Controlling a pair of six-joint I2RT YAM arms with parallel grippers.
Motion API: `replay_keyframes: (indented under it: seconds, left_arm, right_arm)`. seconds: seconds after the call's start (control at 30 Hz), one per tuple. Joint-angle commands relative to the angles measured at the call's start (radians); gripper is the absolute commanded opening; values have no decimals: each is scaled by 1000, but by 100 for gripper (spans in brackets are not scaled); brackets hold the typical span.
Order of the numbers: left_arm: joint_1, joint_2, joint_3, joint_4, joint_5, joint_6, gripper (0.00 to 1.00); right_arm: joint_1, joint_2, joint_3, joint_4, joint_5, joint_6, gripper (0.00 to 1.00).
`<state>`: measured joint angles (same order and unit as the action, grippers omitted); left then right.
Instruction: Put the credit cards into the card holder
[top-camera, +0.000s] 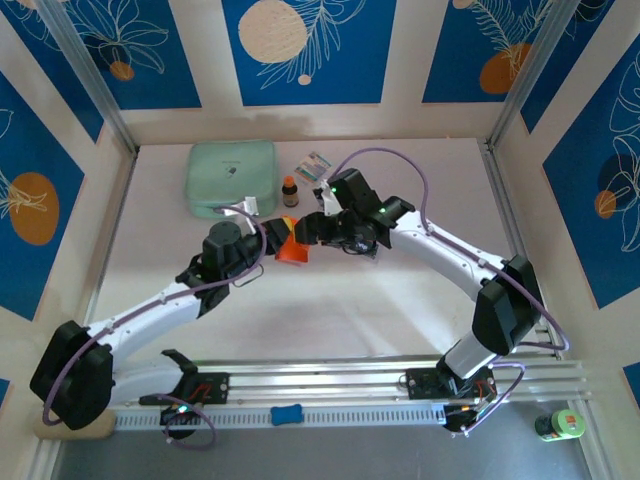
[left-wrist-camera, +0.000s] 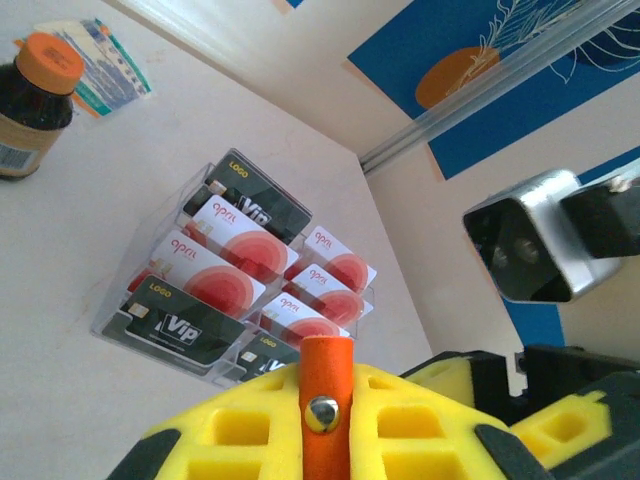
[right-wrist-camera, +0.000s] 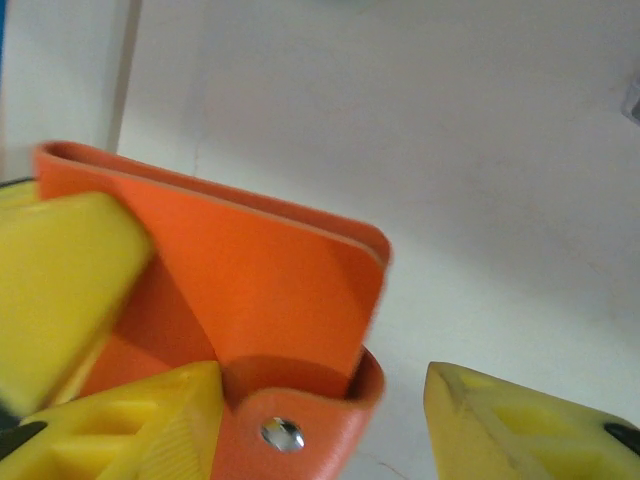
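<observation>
The left claw (left-wrist-camera: 325, 402) is clamped tight on the orange snap tab of the card holder (right-wrist-camera: 240, 290), mid-table (top-camera: 330, 310). The right claw (right-wrist-camera: 320, 405) crowds in from the other side, jaws parted around the same tab, one pad well clear of the leather. The credit cards (left-wrist-camera: 235, 280) sit in a clear plastic stand on the table (red-spotted ones and dark ones). Just beyond them stand a small brown bottle (left-wrist-camera: 35, 95) and a patterned packet (left-wrist-camera: 100, 60). The mint-green pouch (top-camera: 232, 178) lies farther back.
</observation>
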<state>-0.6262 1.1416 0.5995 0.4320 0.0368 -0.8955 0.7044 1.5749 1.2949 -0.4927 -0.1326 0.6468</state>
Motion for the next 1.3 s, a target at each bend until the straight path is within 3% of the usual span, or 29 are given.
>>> replay_keyframes:
  seconds: [0.0,0.3,0.7,0.83,0.93,1.1,1.17,1.27]
  left_arm:
    - [-12,-28,30,11,-58,15,0]
    - [-12,-37,17,31,-78,7,0]
    - [-11,-34,9,51,-92,-20,0]
    - [-7,-34,-4,94,-132,-92,0]
    - [-1,-25,-25,180,-172,-192,0]
    - [1,-18,-30,267,-267,-311,0]
    - [0,-12,-27,297,-294,-348,0]
    - [2,9,-26,353,-320,-427,0]
  right_arm:
    - [10,9,-51,-18,34,22,54]
    - [-3,38,-135,-67,211,10,37]
    - [-47,-26,-232,-28,156,22,34]
    - [-61,-128,-277,42,74,53,35]
    - [-100,-216,-340,176,-66,108,38]
    - [-198,-305,-476,510,-302,319,46]
    - [-218,-304,-514,651,-359,410,52]
    - [-208,-276,-532,805,-397,505,54]
